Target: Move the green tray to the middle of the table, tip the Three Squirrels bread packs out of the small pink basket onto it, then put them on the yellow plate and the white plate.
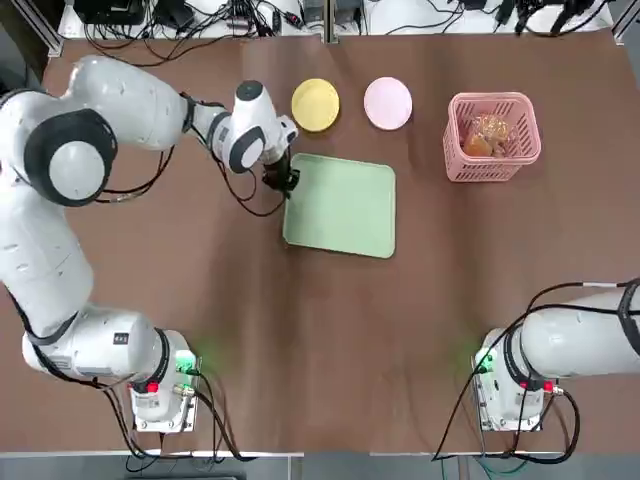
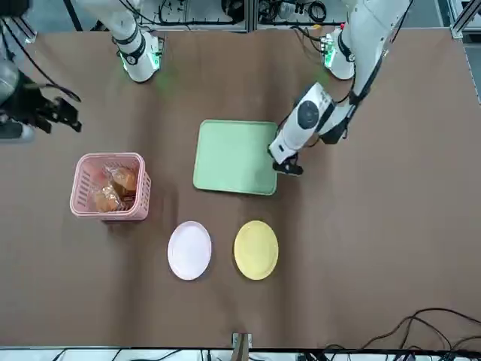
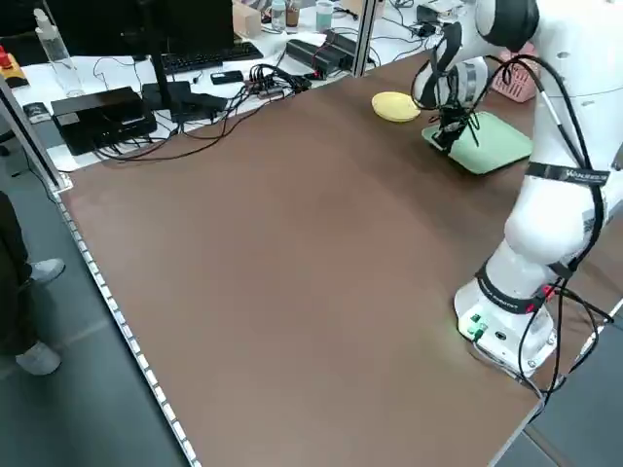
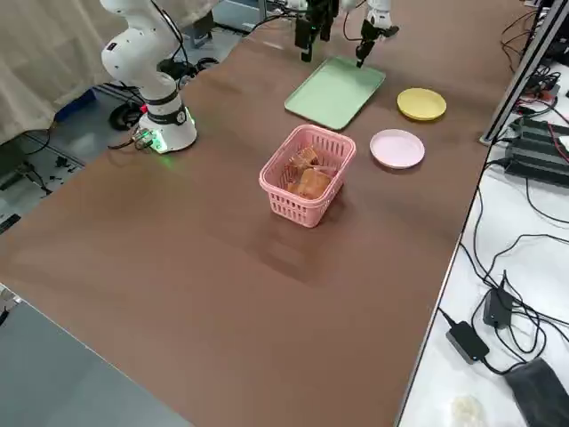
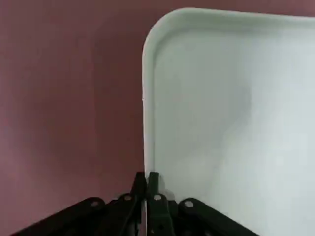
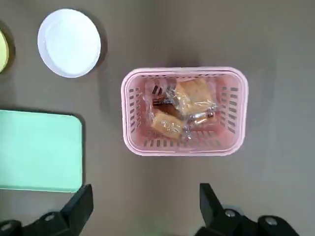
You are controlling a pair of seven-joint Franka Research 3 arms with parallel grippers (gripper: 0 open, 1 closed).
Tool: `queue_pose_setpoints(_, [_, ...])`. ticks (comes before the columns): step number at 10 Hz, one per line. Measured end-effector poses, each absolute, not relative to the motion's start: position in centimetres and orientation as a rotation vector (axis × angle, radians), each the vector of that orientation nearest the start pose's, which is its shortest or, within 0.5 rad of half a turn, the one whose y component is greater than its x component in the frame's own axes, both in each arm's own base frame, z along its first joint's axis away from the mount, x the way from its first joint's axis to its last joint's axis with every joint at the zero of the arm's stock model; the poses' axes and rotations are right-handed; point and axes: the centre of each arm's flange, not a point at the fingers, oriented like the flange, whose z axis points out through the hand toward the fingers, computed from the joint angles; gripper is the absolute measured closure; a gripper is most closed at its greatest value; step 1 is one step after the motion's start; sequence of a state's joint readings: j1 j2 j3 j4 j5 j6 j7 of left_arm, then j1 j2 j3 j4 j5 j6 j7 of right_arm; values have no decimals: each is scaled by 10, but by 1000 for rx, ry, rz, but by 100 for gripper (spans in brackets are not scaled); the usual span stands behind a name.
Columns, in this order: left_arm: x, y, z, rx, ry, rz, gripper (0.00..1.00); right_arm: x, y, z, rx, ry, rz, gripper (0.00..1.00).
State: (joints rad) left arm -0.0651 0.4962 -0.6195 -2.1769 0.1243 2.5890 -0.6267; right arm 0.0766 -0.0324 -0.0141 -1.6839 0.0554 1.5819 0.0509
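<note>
1. The table point(image 1: 200, 290) is a dark-brown top, with cables and equipment along its far edge.
2. Step in hand: shifting the green tray point(image 1: 345, 205). The left gripper point(image 1: 283, 180) pinches the tray's rim on its left edge, fingers pressed together.
3. The right gripper point(image 6: 142, 206) hangs spread above the small pink basket point(image 6: 183, 112), bread packs point(image 6: 179, 115) inside.
4. The yellow plate point(image 1: 315, 104) and white plate point(image 1: 388, 103) lie just beyond the tray.
5. Next, probably: release, then tip the basket.
</note>
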Motion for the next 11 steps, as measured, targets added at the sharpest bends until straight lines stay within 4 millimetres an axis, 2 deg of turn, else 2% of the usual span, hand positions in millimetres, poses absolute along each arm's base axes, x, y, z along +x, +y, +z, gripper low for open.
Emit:
queue_pose_setpoints(3, [447, -357, 203, -3327, 132, 181, 51, 548, 53, 515, -3091, -38, 103, 4])
queue_pose_setpoints(4, [464, -346, 213, -3331, 85, 141, 38, 545, 57, 490, -3092, -46, 111, 4])
queue_pose_setpoints(5, [491, -321, 232, -3305, 19, 110, 23, 542, 64, 470, -3093, -62, 118, 4])
queue_pose_setpoints(6, [521, -287, 262, -3244, -20, 99, 9, 538, 73, 453, -3094, -87, 118, 4])
queue_pose_setpoints(7, [542, -255, 292, -3186, -24, 76, 0, 534, 84, 436, -3095, -116, 111, 4])
queue_pose_setpoints(9, [573, -195, 333, -3147, 20, 1, 0, 530, 104, 397, -3098, -144, 118, 4])
queue_pose_setpoints(11, [595, -143, 368, -3120, 101, -25, 0, 535, 117, 368, -3102, -155, 122, 5])
